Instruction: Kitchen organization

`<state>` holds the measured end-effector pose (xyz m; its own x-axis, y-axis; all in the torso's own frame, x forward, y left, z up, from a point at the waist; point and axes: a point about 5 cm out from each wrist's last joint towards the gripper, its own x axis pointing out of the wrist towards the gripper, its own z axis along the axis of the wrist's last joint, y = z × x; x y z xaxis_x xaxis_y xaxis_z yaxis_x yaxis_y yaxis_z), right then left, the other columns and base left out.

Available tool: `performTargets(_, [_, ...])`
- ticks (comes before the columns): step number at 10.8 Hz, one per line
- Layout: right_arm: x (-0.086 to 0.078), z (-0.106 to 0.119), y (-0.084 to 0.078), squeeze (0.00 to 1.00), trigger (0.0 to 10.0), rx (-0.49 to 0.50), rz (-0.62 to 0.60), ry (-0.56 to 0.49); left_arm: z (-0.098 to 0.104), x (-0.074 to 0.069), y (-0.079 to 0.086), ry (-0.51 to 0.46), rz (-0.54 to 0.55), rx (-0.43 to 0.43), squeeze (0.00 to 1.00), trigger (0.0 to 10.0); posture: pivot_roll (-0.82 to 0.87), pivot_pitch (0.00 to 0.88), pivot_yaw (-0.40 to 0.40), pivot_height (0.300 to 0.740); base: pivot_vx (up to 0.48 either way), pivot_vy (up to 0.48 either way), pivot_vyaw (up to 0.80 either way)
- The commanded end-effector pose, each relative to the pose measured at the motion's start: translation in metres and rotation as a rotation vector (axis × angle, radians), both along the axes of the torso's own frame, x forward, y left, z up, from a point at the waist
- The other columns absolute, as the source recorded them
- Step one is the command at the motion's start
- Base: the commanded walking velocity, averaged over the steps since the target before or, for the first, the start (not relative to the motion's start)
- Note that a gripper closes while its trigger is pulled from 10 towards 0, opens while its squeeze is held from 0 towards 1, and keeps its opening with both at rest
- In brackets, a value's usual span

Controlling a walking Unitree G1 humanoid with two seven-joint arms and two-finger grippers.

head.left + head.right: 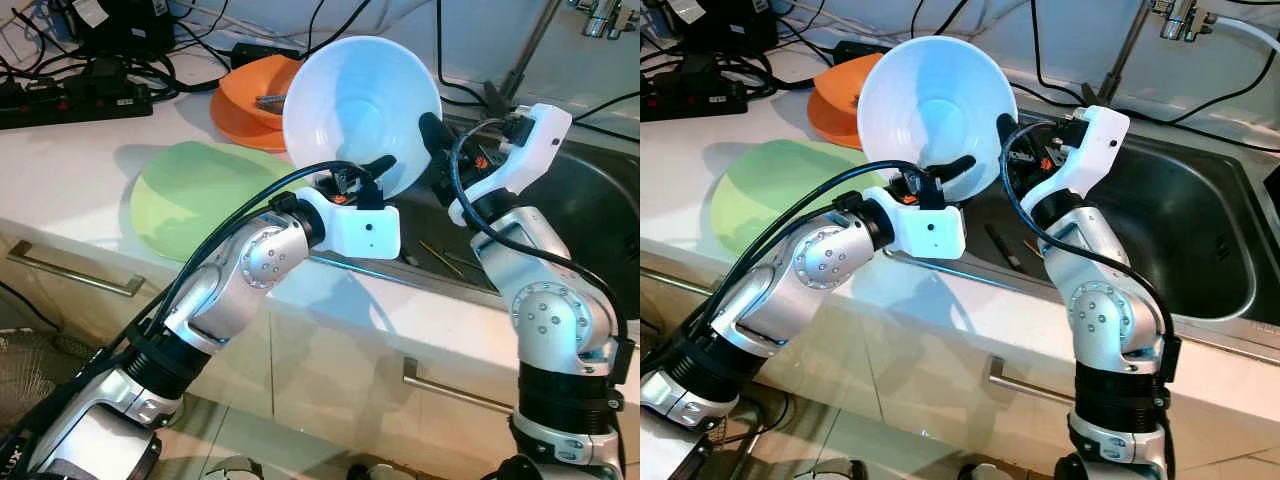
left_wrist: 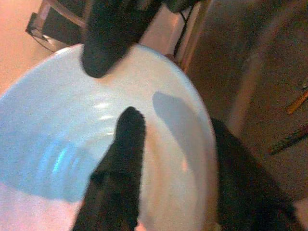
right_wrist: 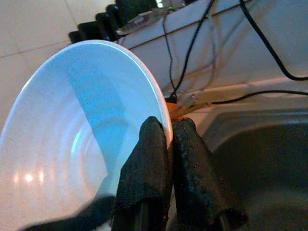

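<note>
A white bowl (image 1: pixel 352 100) is held up over the counter edge, tilted so its inside faces me. My right gripper (image 3: pixel 171 129) is shut on the bowl's rim on the sink side, with one finger inside and one outside. My left gripper (image 2: pixel 178 127) comes up from below and stands open astride the lower rim. One of its fingers (image 1: pixel 385 162) is inside, clear of the inner wall. The other is behind the bowl, right up by the rim.
On the counter behind lie a green plate (image 1: pixel 195 195) and an orange bowl (image 1: pixel 245 95). A power strip (image 1: pixel 70 100) and cables sit at the back left. The steel sink (image 1: pixel 1170 220) is on the right, with utensils (image 1: pixel 440 255) in it. Drawer handles (image 1: pixel 75 270) are below.
</note>
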<state>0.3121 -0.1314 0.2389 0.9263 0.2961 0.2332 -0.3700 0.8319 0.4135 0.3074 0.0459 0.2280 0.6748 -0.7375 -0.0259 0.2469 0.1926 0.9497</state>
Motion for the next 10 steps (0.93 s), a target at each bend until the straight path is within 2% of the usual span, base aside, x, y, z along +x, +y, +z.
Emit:
performTargets(1, [0.004,-0.006,-0.008,0.00,0.0,-0.006,-0.076,0.035,0.019,0.001,0.000,-0.073,0.004,-0.052,0.00,10.0,0.03,0.085,-0.077,0.740,0.000,0.000,0.00])
performTargets(2, [0.008,-0.007,-0.017,0.00,0.0,0.014,-0.162,0.054,0.019,0.001,0.000,-0.074,0.001,-0.057,0.00,10.0,0.03,0.085,-0.077,0.740,0.000,0.000,0.00])
performTargets(4, [0.015,-0.016,-0.062,0.00,0.0,0.070,-0.478,0.123,0.016,0.000,-0.001,-0.036,-0.003,-0.092,0.00,10.0,0.03,0.082,-0.079,0.740,0.000,0.000,0.00])
performTargets(5, [0.015,-0.018,-0.067,0.00,0.0,0.075,-0.510,0.131,0.015,-0.001,-0.001,-0.029,-0.004,-0.099,0.00,10.0,0.03,0.082,-0.079,0.740,0.000,0.000,0.00])
performTargets(6, [0.015,-0.026,-0.082,0.00,0.0,0.098,-0.620,0.178,0.011,-0.004,-0.003,-0.001,-0.032,-0.110,0.00,10.0,0.03,0.083,-0.078,0.740,0.000,0.000,0.00])
performTargets(8, [0.016,-0.033,-0.090,0.00,0.0,0.086,-0.690,0.203,0.007,-0.004,-0.003,0.071,-0.025,-0.188,0.00,10.0,0.03,0.083,-0.078,0.740,0.000,0.000,0.00])
performTargets(9, [0.016,-0.039,-0.097,0.00,0.0,0.030,-0.734,0.223,-0.001,-0.003,-0.002,0.237,0.004,-0.360,0.00,10.0,0.03,0.083,-0.078,0.740,0.000,0.000,0.00])
performTargets(10, [0.017,-0.046,-0.099,0.00,2.4,-0.049,-0.750,0.237,-0.012,-0.001,0.001,0.443,0.058,-0.565,0.00,10.0,0.04,0.081,-0.077,0.740,0.000,0.000,0.00])
